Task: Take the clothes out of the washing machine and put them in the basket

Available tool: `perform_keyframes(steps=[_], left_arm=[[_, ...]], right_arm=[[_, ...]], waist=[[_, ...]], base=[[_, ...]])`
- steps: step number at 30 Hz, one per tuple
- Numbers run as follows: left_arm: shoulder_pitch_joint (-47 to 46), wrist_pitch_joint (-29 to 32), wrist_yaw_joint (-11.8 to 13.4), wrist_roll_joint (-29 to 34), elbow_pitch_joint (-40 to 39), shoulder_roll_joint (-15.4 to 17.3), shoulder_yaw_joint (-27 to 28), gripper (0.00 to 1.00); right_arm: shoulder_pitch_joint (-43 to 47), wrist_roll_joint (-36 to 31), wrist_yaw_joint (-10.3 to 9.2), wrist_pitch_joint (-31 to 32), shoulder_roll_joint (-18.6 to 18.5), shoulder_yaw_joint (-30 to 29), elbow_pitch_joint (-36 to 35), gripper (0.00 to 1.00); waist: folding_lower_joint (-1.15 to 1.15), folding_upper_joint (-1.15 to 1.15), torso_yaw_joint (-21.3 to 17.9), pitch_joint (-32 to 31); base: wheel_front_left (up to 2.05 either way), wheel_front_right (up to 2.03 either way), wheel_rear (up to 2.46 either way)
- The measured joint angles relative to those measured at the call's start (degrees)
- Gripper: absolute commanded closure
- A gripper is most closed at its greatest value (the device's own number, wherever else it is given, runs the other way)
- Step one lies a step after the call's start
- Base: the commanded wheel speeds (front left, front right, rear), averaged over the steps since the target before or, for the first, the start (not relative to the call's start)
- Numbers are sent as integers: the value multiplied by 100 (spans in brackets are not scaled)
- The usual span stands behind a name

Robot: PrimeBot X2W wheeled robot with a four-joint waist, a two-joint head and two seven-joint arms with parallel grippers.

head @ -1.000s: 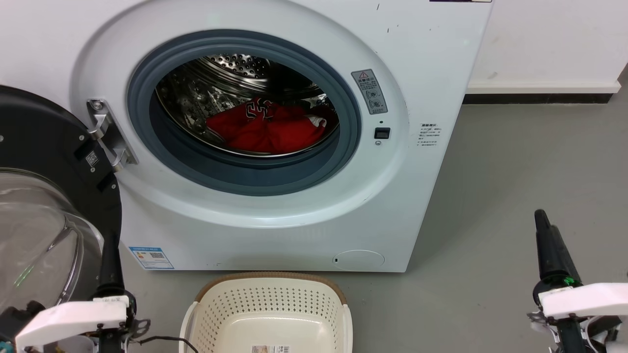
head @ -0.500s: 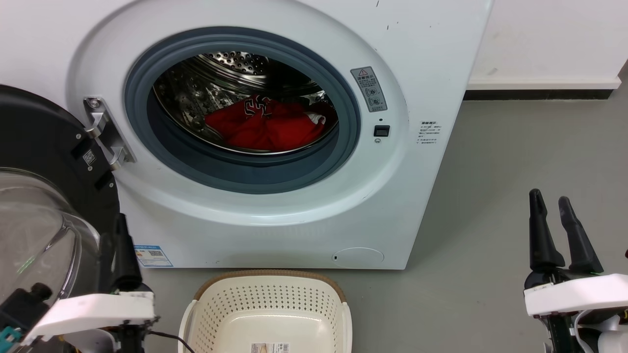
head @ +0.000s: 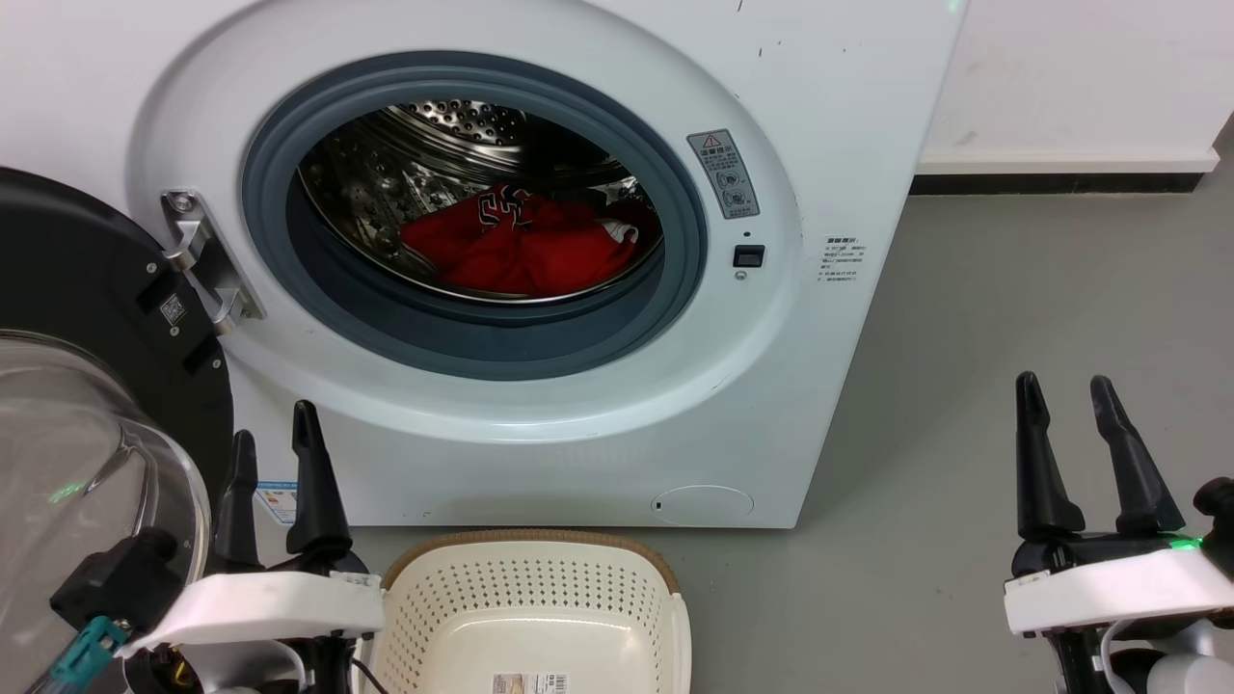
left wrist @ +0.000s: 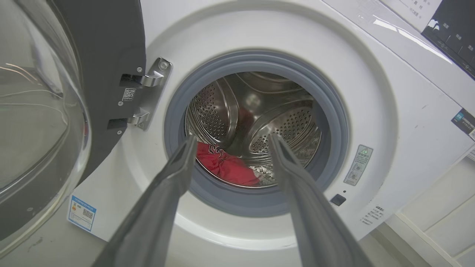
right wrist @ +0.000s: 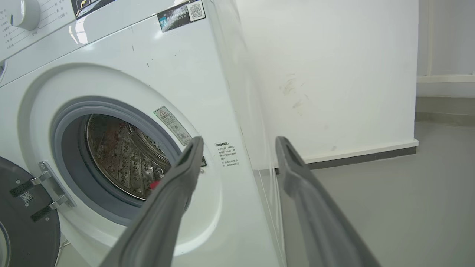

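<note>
**Two grippers spread low, red clothes lying in the drum**

Little of the writing can be read. The round glass door [head: 87, 453], swung open at the far left, carries a small QR sticker [head: 173, 309] beside the steel hinge [head: 207, 255]. A blue label with a QR code [left wrist: 81, 212] sits at the lower left corner of the washing machine [head: 848, 116]. A grey warning sticker with a red triangle [head: 723, 175] stands just right of the grey door seal [head: 482, 342], its print too small to make out.

The left gripper [head: 273, 424] stands by the door's edge, fingers moderately apart and holding nothing, pointing up toward the opening. The clothes [head: 525, 246] lie bunched at the bottom of the perforated drum [head: 453, 125], well beyond that gripper, with the deep seal between them. Their white lettering shows but is not legible.

The basket [head: 528, 545] sits on the floor [head: 964, 366] just before the washer's front, below the opening and just right of the left gripper. It has a paper label [head: 530, 684] on its bottom. The right gripper [head: 1061, 380], fingers likewise apart and empty, hovers over the floor off the machine's right corner, well apart from the clothes.
</note>
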Motion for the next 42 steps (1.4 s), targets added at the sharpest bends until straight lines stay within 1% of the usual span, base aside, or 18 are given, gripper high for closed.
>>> perform_keyframes(steps=[7, 12, 15, 21, 30, 42], left_arm=[[41, -108, 177, 549, -199, 1, -174, 0], [80, -181, 171, 956, -241, 3, -270, 0], [121, -224, 189, 1171, -205, 2, -347, 0], [153, -304, 374, 1596, -80, 65, -542, 0], [172, -420, 483, 2042, 48, 199, -809, 0], [236, -553, 413, 2539, 118, 264, -1023, 0]], right_arm=[[63, -472, 1, -100, -1, 98, -70, 0], [126, -792, 1, -160, -1, 152, -114, 0], [127, -998, 1, -212, -1, 178, -147, 0], [157, -1424, 1, -304, -1, 213, -163, 0], [221, -1952, 1, -409, -3, 232, -241, 0], [277, -2611, 1, -553, -5, 364, -309, 0]], waist=[[0, 0, -6, 12], [0, 0, -11, 20], [0, 0, -13, 25], [0, 0, -19, 34], [0, 0, -39, 45], [0, 0, -55, 46]], base=[[0, 0, 0], [0, 0, 0], [0, 0, 0], [0, 0, 0], [0, 0, 0], [0, 0, 0]])
